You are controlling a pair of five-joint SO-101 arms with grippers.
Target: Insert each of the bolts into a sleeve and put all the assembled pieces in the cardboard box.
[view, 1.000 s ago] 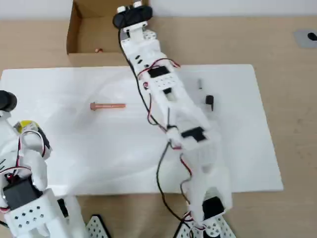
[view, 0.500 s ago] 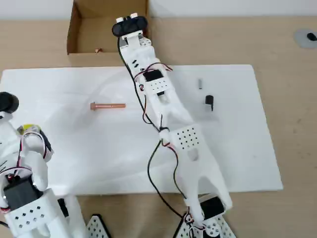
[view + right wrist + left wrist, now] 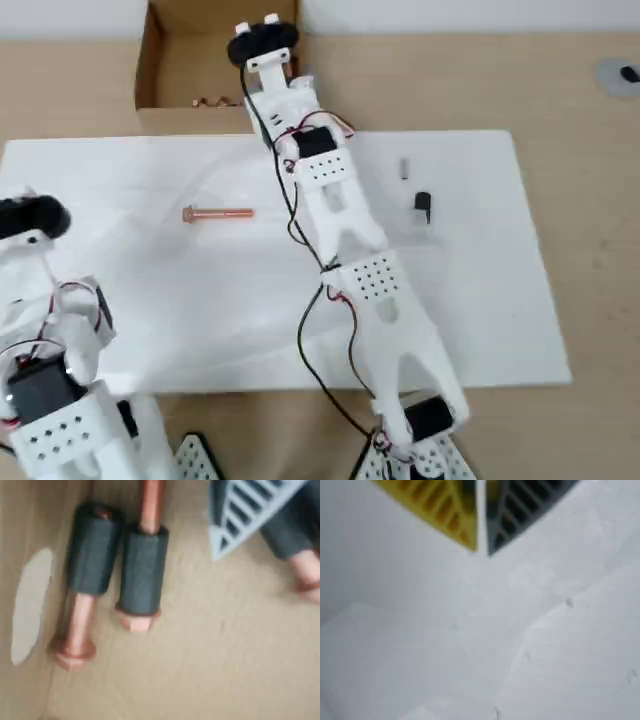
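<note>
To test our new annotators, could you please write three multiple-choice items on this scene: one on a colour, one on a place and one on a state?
1. What colour are the sleeves in the box? A yellow; B black; C white.
2. Where does the bare bolt lie? A in the box; B in the left jaws; C on the mat.
3. How do the left jaws stand? A wide open; B shut on a bolt; C shut, holding nothing.
Answers: 1 B, the right wrist view shows them black. 2 C, the high view shows it on the white mat. 3 C, the left wrist view shows the tips nearly touching over bare mat.
</note>
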